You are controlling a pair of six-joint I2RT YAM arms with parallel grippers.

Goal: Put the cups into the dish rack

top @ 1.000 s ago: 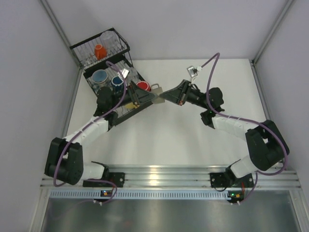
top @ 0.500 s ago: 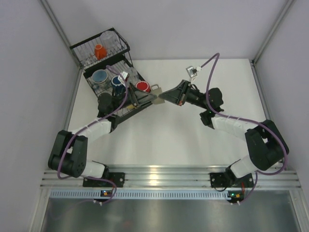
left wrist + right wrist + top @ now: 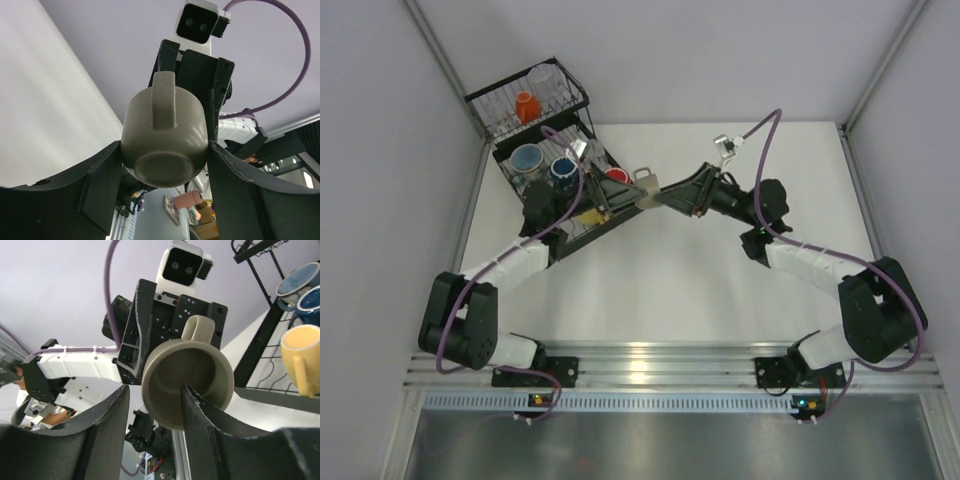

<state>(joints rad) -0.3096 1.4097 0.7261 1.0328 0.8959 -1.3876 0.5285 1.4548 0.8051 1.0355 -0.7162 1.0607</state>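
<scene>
Off the surface, at the near-R edge of black wire dish rack (image 3: 256,354): olive-grey mug (image 3: 165,125), on its side, handle up, base toward L arm, mouth toward R arm. L gripper (image 3: 165,147) clamped on mug, one finger against each side of the body, jaws spread to mug's width. R gripper (image 3: 155,389) slack and partly spread: one finger inside mug mouth, other outside w/ a clear gap to the wall; touching the inner wall or not, can't tell. From above, both grippers nose to nose over white table (image 3: 670,290), mug btwn them. Right behind mug in either wrist view: opposite gripper's black body and white camera block (image 3: 200,22), close up against it. Purple cable (image 3: 109,275) looped above L wrist. In rack's low tray part, just beside mug: red cup (image 3: 617,177), partly hidden by L gripper; also yellow mug (image 3: 300,347), pale-blue cup (image 3: 300,280) and dark-blue cup (image 3: 311,301), all close together. Taller basket part at far-L corner, w/ orange cup (image 3: 525,105) and clear tumbler (image 3: 545,78) inside. Olive-grey mug above tray or just past its edge over table: can't tell. Around: grey walls (image 3: 380,150) on three sides, metal rail (image 3: 650,365) w/ arm bases at near edge.
</scene>
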